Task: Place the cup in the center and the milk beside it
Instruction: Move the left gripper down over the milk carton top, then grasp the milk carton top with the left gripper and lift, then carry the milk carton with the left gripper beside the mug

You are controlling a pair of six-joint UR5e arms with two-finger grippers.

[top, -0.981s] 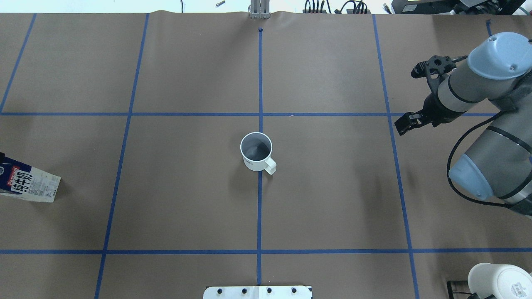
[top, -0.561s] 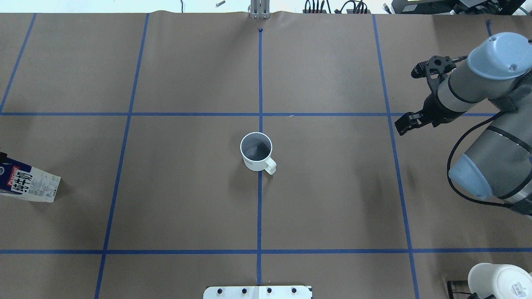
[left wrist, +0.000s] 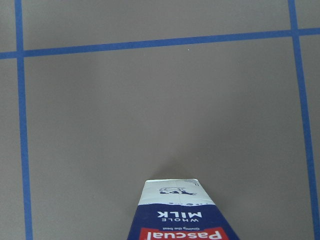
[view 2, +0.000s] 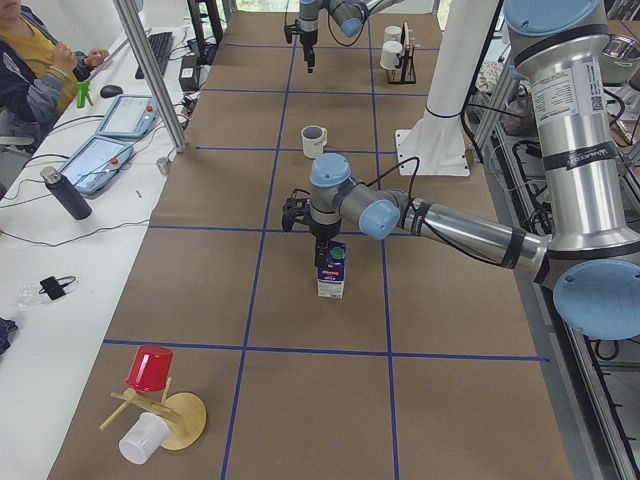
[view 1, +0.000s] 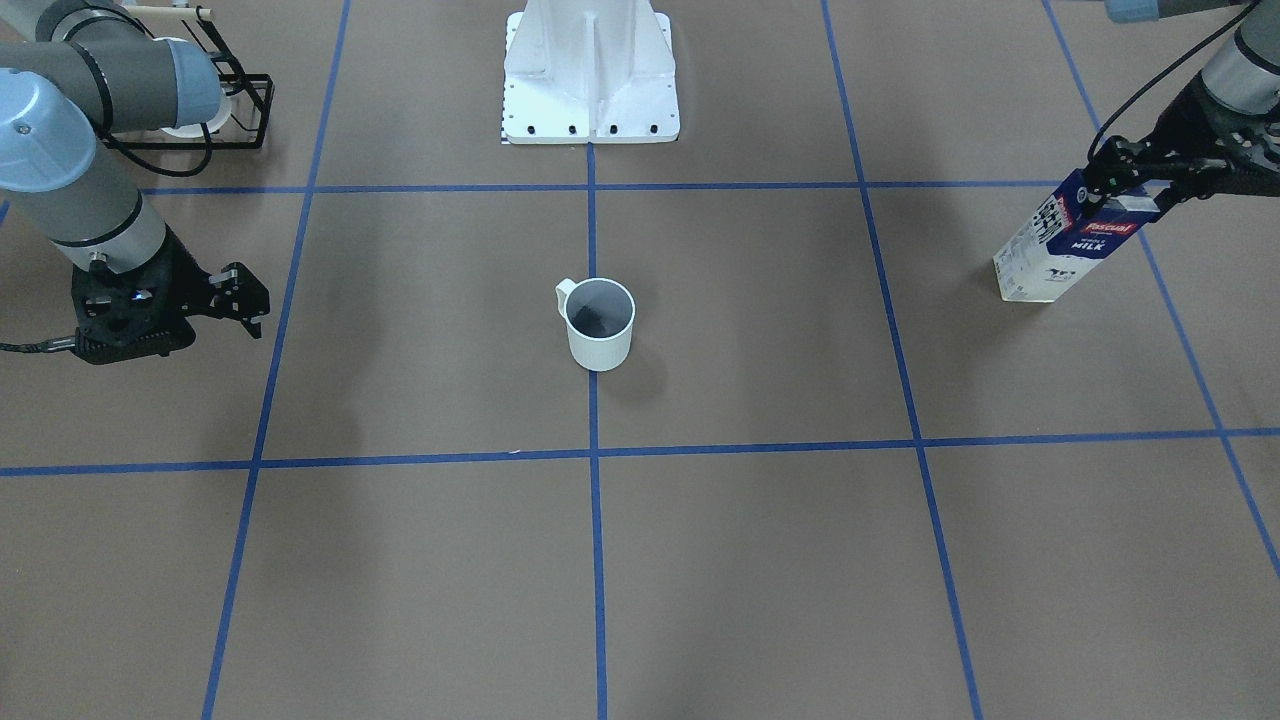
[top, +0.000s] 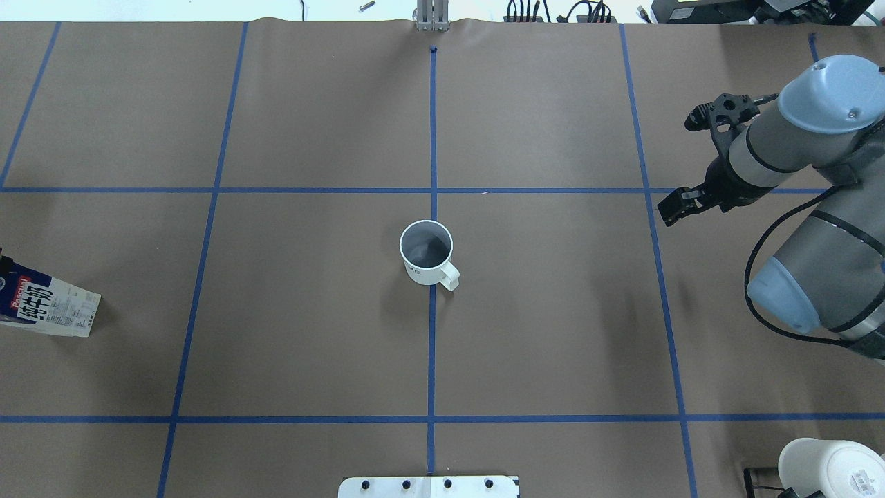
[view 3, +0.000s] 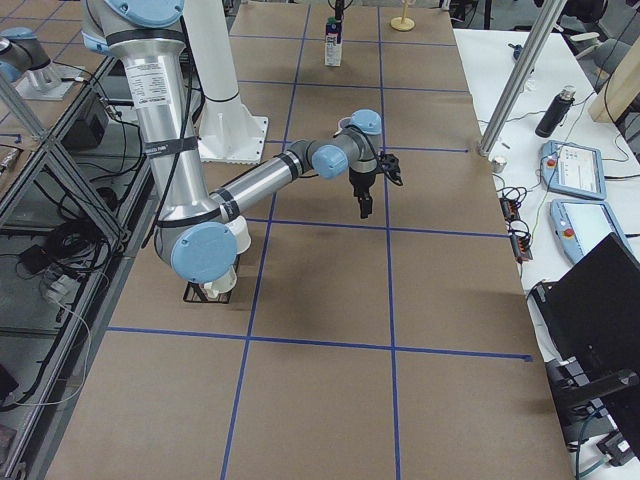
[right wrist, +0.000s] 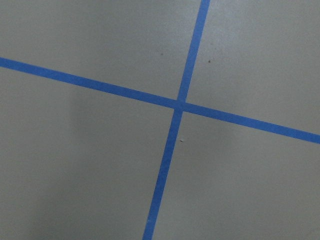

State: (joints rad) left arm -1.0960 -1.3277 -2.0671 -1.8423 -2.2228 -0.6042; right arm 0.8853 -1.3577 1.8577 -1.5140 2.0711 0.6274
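Observation:
The white cup with a grey inside stands upright at the table's centre on a blue tape line, its handle towards the robot; it also shows in the front view. The milk, a navy and white Pascual carton, stands at the far left edge of the overhead view. My left gripper is at the carton's top, closing on it; the left wrist view looks down the carton. My right gripper hangs open and empty above the table, well right of the cup.
A black rack with a white cup stands at the near right corner. The robot's white base plate is at the near middle edge. A wooden stand with a red cup is at the left end.
The carton's top has barely moved in the overhead view while its base stays put. The right gripper has stayed in place. The cup has not moved.

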